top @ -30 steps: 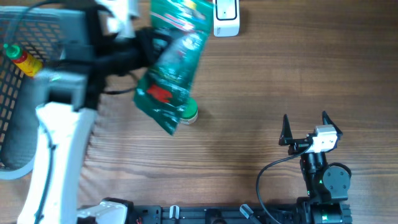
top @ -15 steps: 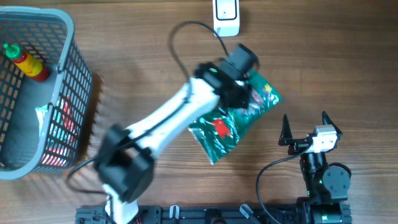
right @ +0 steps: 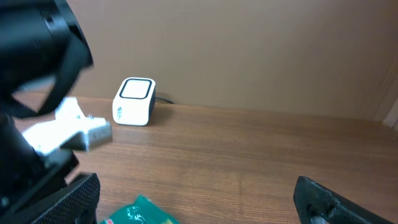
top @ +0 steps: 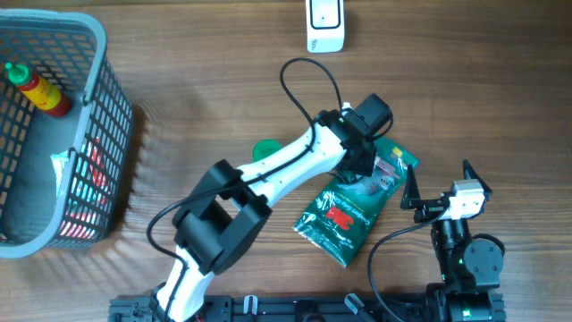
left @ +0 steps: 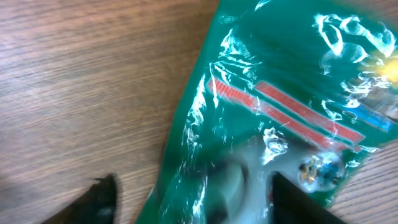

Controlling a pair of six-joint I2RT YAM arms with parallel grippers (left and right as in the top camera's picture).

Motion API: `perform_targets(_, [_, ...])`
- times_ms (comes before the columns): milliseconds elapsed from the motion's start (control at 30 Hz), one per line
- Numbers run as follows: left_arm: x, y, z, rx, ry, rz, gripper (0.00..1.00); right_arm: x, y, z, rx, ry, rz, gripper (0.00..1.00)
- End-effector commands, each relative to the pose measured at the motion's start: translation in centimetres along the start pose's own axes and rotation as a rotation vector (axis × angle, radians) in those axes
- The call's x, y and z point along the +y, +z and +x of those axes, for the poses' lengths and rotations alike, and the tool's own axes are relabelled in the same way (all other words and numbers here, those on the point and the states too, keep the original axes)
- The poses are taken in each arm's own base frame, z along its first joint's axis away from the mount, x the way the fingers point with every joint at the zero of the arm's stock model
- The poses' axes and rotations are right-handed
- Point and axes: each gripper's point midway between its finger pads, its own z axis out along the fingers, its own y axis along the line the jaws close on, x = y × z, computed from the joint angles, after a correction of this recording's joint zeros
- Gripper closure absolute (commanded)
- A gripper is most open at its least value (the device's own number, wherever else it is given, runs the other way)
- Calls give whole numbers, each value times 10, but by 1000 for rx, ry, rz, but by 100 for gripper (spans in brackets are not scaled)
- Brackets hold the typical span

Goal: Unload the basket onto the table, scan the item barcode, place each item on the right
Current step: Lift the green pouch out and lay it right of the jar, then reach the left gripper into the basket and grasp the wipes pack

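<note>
While my left arm reaches from the lower left of the overhead view across to the centre right, my left claw (left: 191, 190) hangs over the green bag (top: 344, 215) with its jaws parted; in the left wrist view one dark fingertip (left: 99, 199) is over bare wood at the lower left of the frame and the other is over the foil at the lower right, so this claw grips nothing; the bag lies flat on the table (top: 500, 89), slanted, one end toward the right of the overhead view and the other toward the bottom middle; its glossy face shows red stripes and a red patch, and where its barcode sits I cannot tell.

The white scanner (top: 323, 25) stands at the top middle edge of the overhead view, well apart from the bag; in the right wrist view it is at the middle left, close to the wall.

My right claw (top: 438, 170) is at the lower right of the overhead view, just to the right of the bag, jaws spread wide and empty, tips pointing toward the top of the frame; whether its nearer tip touches the bag I cannot tell.

A grey basket (top: 112, 134) fills the upper left; a red sauce bottle (top: 37, 88) lies in its upper corner; a green round thing (top: 264, 150) peeks out from behind my left arm near the centre.
</note>
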Motion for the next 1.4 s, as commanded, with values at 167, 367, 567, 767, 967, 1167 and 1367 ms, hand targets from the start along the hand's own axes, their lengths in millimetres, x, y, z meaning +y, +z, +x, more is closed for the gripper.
perform_targets(167, [18, -134, -71, -316, -45, 98, 17, 2, 0, -2, -9, -8, -8, 0])
perform_targets(367, [50, -233, -96, -542, -35, 116, 0, 2, 0, -2, -9, -8, -8, 0])
perform_targets(567, [140, -328, -103, -799, -205, -83, 0, 2, 0, -2, -9, -8, -8, 0])
perform_targets(767, [247, -404, -81, -978, -473, -260, 0, 2, 0, -2, -9, -8, -8, 0])
perform_targets(967, [366, -417, -10, -933, -977, -413, 0, 2, 0, -2, -9, -7, -8, 0])
perform_targets(1167, [461, -377, 83, -716, -1441, -490, 0, 2, 0, -2, -9, -8, -8, 0])
perform_targets(1367, [505, -326, 115, -586, -1554, -373, 0, 2, 0, -2, -9, -8, -8, 0])
